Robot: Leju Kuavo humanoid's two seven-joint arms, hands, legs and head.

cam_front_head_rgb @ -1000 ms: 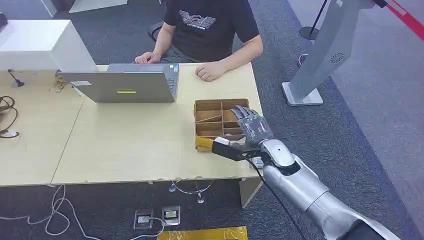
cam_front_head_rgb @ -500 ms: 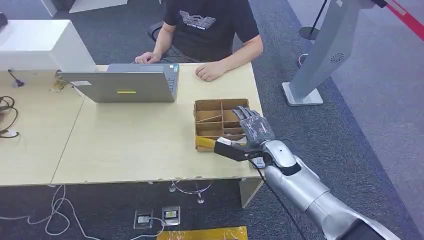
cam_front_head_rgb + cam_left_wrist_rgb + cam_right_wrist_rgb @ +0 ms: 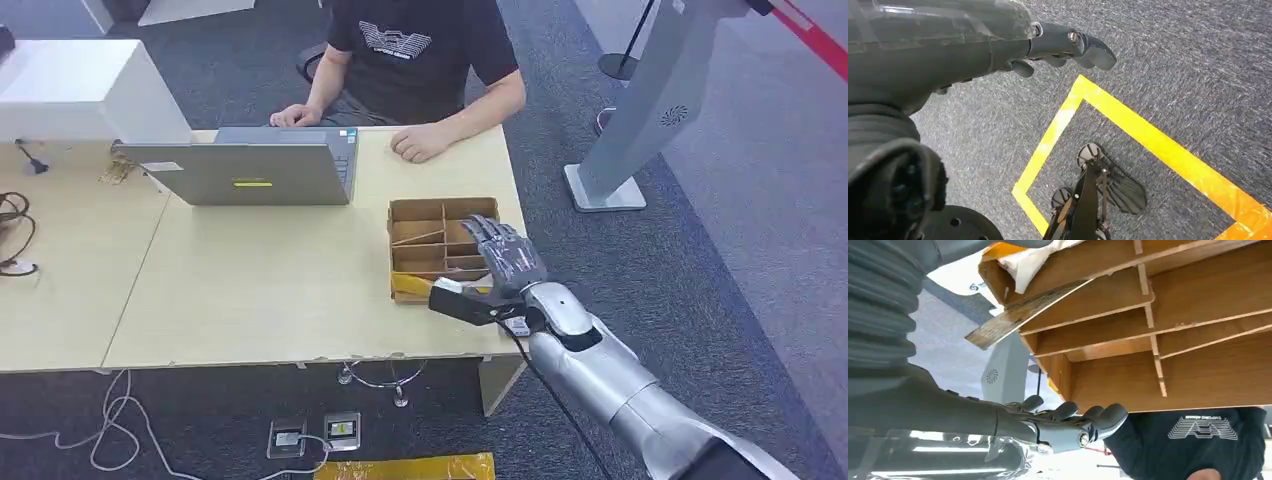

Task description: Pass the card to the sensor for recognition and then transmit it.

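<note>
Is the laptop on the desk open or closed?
Open. In the head view, the laptop has its lid raised, its grey back facing the camera, with a strip of keyboard visible beyond its right edge.

Bright even light, sharp, soft shadows

Premises: an office or test area. Evidence: grey carpet floor marked with yellow tape, light wooden desks, 1 open laptop with a seated person, floor sockets, loose cables.

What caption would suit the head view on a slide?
Robot's right hand reaches over a divided wooden box on the table, opposite a seated person.
</note>
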